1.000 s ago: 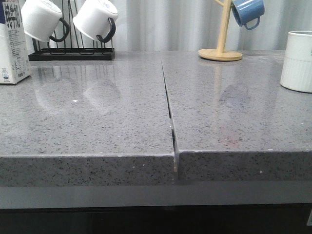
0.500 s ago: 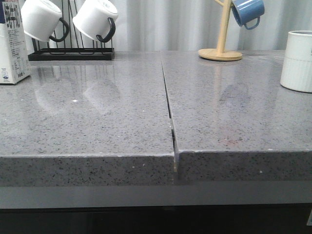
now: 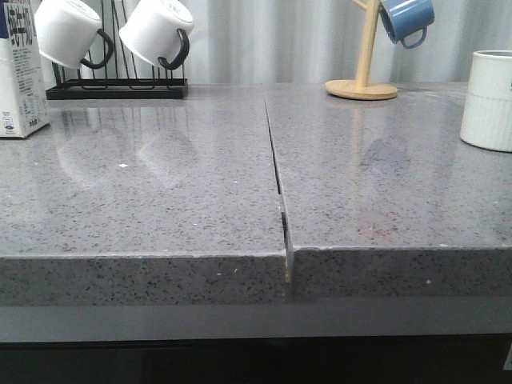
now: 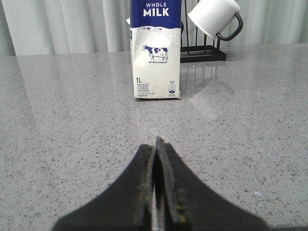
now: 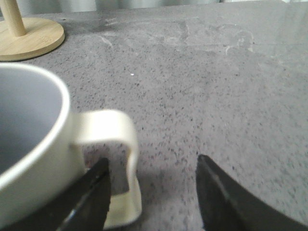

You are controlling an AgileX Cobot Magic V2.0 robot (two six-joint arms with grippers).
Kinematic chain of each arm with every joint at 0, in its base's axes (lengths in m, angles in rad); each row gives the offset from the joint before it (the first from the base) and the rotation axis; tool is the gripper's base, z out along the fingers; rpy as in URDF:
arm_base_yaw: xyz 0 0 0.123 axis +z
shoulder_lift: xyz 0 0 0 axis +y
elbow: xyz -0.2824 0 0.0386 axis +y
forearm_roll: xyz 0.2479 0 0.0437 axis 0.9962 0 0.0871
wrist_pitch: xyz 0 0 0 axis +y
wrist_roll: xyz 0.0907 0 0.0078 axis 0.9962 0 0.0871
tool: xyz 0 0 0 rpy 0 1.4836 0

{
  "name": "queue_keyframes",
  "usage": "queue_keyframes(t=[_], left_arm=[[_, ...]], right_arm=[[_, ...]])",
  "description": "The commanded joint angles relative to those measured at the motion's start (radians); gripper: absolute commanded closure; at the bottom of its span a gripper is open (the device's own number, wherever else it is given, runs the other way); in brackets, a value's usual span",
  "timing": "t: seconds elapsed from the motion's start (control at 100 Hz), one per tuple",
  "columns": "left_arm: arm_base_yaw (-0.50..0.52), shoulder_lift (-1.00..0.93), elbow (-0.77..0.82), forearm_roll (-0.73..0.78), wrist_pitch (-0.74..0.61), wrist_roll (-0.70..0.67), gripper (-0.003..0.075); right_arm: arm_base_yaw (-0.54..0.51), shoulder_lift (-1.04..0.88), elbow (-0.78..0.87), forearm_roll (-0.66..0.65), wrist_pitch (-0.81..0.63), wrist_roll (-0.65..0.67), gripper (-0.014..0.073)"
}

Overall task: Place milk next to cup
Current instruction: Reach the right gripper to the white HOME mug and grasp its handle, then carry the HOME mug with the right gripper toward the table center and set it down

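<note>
Left tool (image 4: 156,144) closed; open counter (image 4: 72,125) before upright milk (image 4: 156,53).

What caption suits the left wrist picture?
Shut left gripper faces the upright milk carton across the bare grey counter.

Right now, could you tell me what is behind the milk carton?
Behind the milk carton stands a black rack holding a white mug, with pale curtains beyond. The carton hides part of the rack.

The milk (image 3: 19,70) is seen at the worktop's (image 3: 160,192) far left, the cup (image 3: 488,100) at far right, well apart.
</note>
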Motion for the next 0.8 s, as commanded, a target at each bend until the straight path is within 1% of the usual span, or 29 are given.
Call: queue_keyframes(t=[0.0,0.08,0.12,0.13,0.2,0.25,0.27,0.28,0.29,0.33,0.46,0.56,0.69,0.79], left_arm=[[0.004,-0.031,0.042,0.0,-0.078,-0.011,0.0741],[0.004,-0.031,0.042,0.0,-0.078,-0.011,0.0741],[0.004,-0.031,0.042,0.0,-0.078,-0.011,0.0741],[0.004,-0.031,0.042,0.0,-0.078,-0.011,0.0741],[0.004,-0.031,0.042,0.0,-0.078,-0.011,0.0741],[0.004,-0.031,0.042,0.0,-0.078,-0.011,0.0741],[0.004,-0.031,0.042,0.0,-0.078,-0.011,0.0741],[0.004,-0.031,0.042,0.0,-0.078,-0.011,0.0741],[0.004,-0.031,0.042,0.0,-0.078,-0.011,0.0741],[0.004,-0.031,0.042,0.0,-0.078,-0.011,0.0741],[0.004,-0.031,0.042,0.0,-0.078,-0.011,0.0741],[0.004,-0.031,0.042,0.0,-0.078,-0.011,0.0741],[0.004,-0.031,0.042,0.0,-0.078,-0.011,0.0741],[0.004,-0.031,0.042,0.0,-0.078,-0.011,0.0741]], right_arm=[[-0.009,-0.002,-0.06,0.003,-0.094,-0.017,0.0179],[-0.009,0.025,-0.087,0.003,-0.096,-0.017,0.0192],[-0.009,0.042,-0.101,0.003,-0.096,-0.017,0.024],[-0.009,0.044,-0.103,0.003,-0.096,-0.017,0.024],[-0.009,0.06,-0.113,0.003,-0.097,-0.017,0.0366],[-0.009,0.061,-0.114,0.003,-0.096,-0.017,0.0491],[-0.007,0.061,-0.114,0.003,-0.095,-0.017,0.0523],[-0.007,0.061,-0.114,0.003,-0.095,-0.017,0.0568],[-0.007,0.061,-0.114,0.003,-0.095,-0.017,0.0568],[-0.007,0.061,-0.114,0.001,-0.103,-0.017,0.0661],[0.01,0.055,-0.114,-0.007,-0.121,-0.016,0.0661],[0.057,0.036,-0.114,-0.012,-0.121,-0.016,0.0661],[0.163,0.005,-0.125,-0.012,-0.121,-0.016,0.066],[0.256,-0.001,-0.158,0.003,-0.089,-0.016,0.066]])
